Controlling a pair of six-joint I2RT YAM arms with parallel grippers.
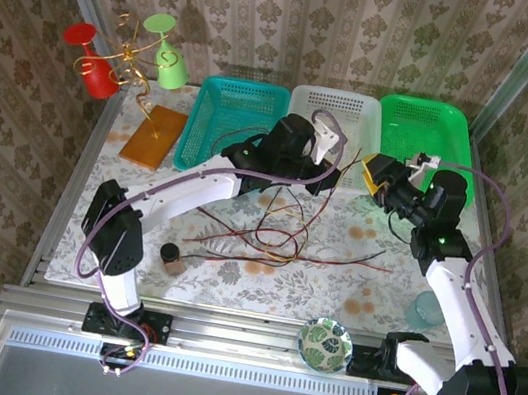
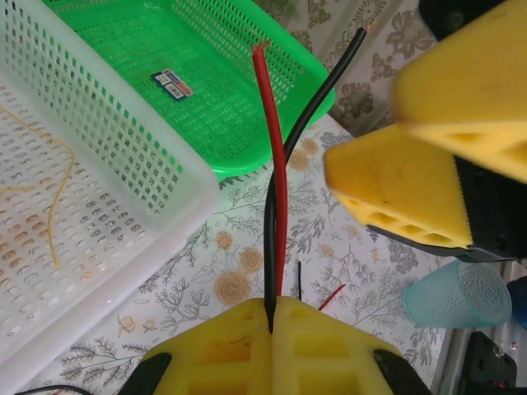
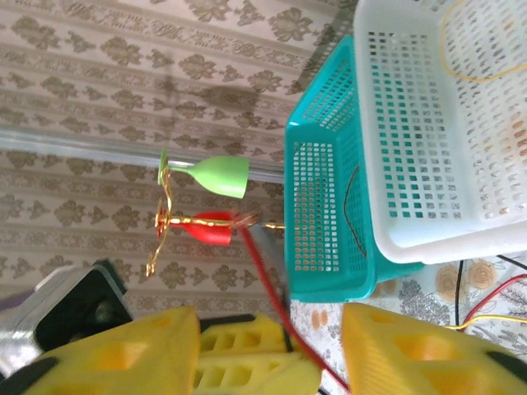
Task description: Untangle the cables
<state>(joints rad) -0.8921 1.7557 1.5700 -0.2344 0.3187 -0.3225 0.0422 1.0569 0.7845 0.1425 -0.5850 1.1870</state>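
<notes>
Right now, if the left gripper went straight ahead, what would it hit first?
Probably the green basket, at its near rim, though depth is unclear; the right gripper sits close beside.

Cables (image 1: 272, 242) strewn mid-table, baskets (image 1: 340, 96) lining far edge, open mat (image 1: 247, 296) near front centre

We see a tabletop (image 1: 229, 288) covered with a flowered cloth. Along its far edge three baskets stand side by side: a teal basket (image 1: 193, 135) on the left, a white basket (image 1: 340, 97) in the middle and a green basket (image 1: 431, 108) toward the right corner. At the far left corner stands a gold wire stand (image 1: 125, 58) bearing a red cup and a green cup, with a brown board (image 1: 154, 136) just beside it. Thin red, black and yellow cables (image 1: 272, 240) sprawl across the middle. Toward the near edge we find a small dark jar (image 1: 171, 257) on the left and a leaf-patterned bowl (image 1: 325, 343). A pale blue cup (image 1: 425, 308) sits by the right edge.
</notes>
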